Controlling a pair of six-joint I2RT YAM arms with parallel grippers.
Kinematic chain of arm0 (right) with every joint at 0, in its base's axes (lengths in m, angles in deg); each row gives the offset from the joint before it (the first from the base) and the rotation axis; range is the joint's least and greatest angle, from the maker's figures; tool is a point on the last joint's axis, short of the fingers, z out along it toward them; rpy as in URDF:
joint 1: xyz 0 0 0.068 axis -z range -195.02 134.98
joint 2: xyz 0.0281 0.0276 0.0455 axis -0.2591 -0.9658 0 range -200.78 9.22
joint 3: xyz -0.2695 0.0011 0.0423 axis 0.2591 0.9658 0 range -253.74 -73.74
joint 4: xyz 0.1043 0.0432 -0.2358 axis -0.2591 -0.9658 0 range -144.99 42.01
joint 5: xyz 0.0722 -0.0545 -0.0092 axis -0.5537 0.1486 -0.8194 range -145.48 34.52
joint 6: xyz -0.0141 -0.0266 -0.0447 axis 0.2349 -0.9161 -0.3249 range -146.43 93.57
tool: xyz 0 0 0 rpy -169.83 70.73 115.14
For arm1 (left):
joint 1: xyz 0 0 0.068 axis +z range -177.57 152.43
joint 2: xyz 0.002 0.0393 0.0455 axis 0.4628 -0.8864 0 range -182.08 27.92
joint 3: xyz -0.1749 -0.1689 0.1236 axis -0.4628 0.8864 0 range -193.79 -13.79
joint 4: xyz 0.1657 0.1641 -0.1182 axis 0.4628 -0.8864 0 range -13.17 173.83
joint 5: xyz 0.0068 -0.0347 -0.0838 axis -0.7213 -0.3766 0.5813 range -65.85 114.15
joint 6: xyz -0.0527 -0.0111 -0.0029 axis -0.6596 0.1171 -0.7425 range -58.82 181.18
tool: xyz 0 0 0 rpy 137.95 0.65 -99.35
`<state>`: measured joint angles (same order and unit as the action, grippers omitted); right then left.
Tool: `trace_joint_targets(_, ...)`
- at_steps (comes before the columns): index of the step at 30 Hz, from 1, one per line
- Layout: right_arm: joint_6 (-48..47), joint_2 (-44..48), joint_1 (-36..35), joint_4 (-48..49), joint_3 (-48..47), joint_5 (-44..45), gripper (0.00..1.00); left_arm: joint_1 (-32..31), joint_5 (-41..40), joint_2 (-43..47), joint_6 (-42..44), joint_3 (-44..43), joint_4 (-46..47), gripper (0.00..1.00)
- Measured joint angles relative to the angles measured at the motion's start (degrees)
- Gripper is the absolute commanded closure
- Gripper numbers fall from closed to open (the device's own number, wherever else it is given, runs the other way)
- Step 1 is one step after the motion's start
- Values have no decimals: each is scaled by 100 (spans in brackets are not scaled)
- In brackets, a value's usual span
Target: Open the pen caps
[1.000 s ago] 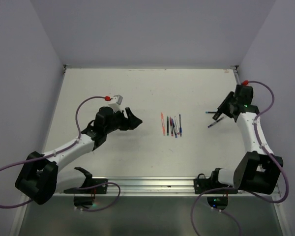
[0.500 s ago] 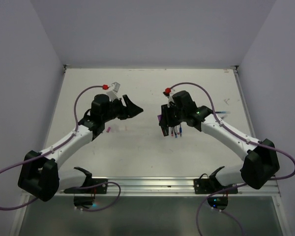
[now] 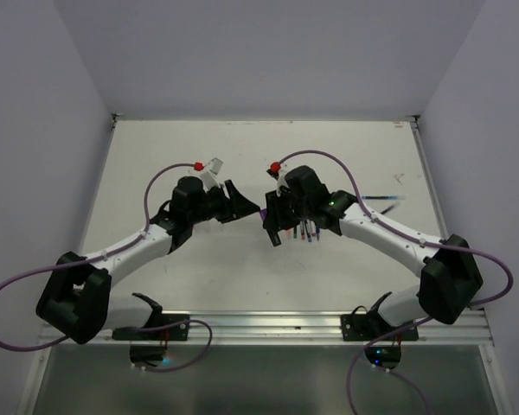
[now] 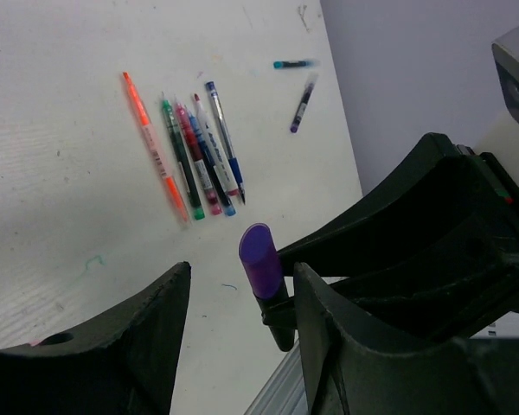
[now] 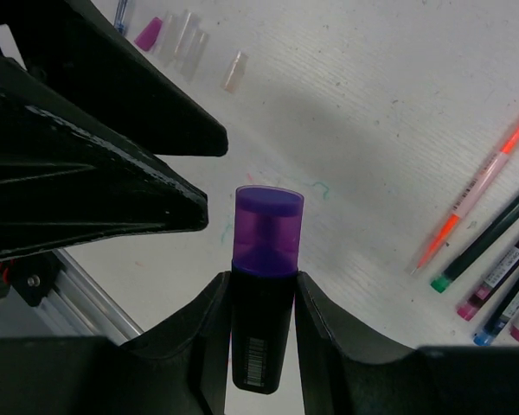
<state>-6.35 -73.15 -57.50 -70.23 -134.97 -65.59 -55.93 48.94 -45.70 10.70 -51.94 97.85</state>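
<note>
I'm at the handover for pulling one cap; on my left, the left claw (image 4: 242,266) is released, its jaws standing apart on either side of the purple cap (image 5: 268,226) without touching it, as far as I can tell; next I'd judge it must clench squarely on the cap alone, clear of the barrel, then draw away along the pen's axis while the other side holds firm; the cap is a short translucent purple tube with a flat end, seated on the black pen body (image 5: 261,346), held in mid-air above the tabletop (image 4: 60,156); the right claw (image 5: 262,281) is clenched on that body just below the cap; further right, the row of pens (image 4: 195,160) lies flat.
</note>
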Motion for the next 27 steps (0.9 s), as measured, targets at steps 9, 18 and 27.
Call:
trace_joint_targets(9,87,-103,-85,236,-92,-44,100,-70,166,-321,-404,160,612,48)
trace_joint_targets(18,116,-240,-114,387,-92,-166,100,-142,269,-533,-643,219,1045,61)
trace_joint_targets(27,155,-243,-114,468,-92,-166,99,-214,232,-562,-706,319,1152,100)
